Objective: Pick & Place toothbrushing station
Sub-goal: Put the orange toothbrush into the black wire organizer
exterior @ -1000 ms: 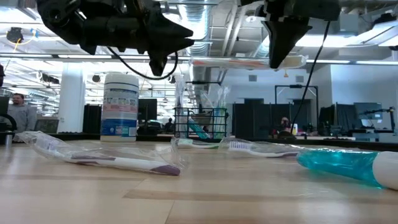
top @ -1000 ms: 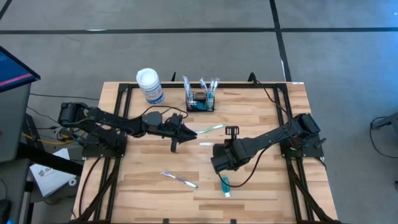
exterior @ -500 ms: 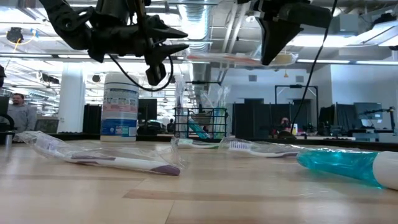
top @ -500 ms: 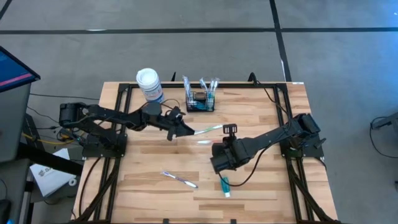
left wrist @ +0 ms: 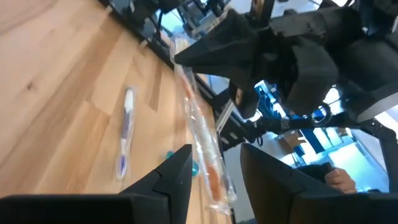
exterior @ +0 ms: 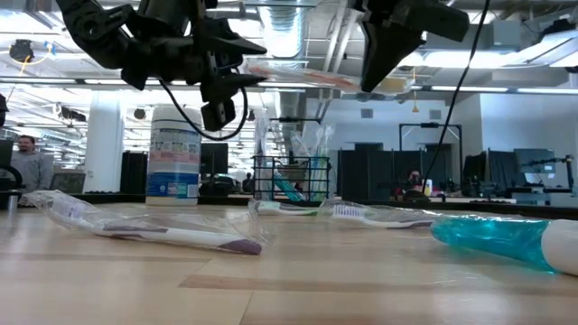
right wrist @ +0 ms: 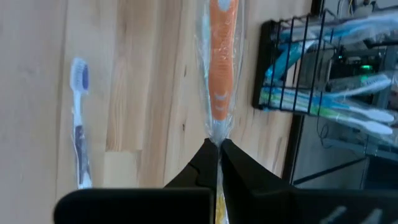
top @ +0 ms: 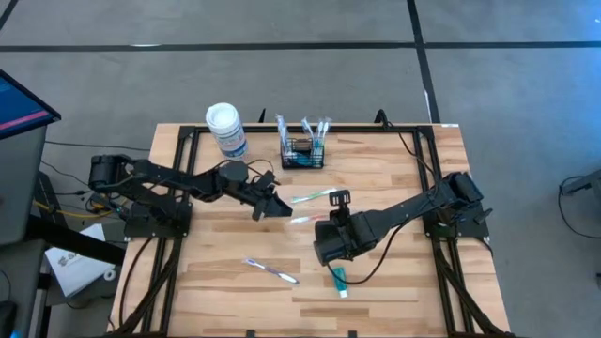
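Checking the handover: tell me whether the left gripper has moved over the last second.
Yes. In the high view the left gripper has turned and opened wider, near the wrapped toothbrush that the right gripper holds.

Bright, even ceiling light; soft shadows on the pale wooden bench (top: pixel 376 178). Low view backlit, arms silhouetted, foreground blurred.
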You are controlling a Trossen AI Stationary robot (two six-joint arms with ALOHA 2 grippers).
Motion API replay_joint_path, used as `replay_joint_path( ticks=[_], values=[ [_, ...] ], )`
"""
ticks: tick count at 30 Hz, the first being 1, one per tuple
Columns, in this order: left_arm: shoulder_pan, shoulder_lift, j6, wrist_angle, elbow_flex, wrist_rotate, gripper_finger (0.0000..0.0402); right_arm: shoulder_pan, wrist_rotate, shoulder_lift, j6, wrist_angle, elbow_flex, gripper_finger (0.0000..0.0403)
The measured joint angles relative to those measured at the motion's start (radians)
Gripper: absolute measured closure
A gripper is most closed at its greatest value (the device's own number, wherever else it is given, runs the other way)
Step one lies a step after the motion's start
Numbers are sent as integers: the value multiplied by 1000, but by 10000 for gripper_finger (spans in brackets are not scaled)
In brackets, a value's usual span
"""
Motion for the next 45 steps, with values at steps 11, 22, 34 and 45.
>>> replay_joint_path(
  ticks=[11,22,34,45],
  values=[
    [-41,0,-53,-31,0,-6,244,4,7,0,-28,37,0,403],
    [-62,0,-130,-56,0,-3,235,-3,28,0,-75,74,0,403],
    [-68,0,-128,-71,0,9,266,-3,45,0,-228,204,0,403],
    [-73,0,-118,-74,0,55,321,-33,69,0,-312,279,0,403]
  ],
)
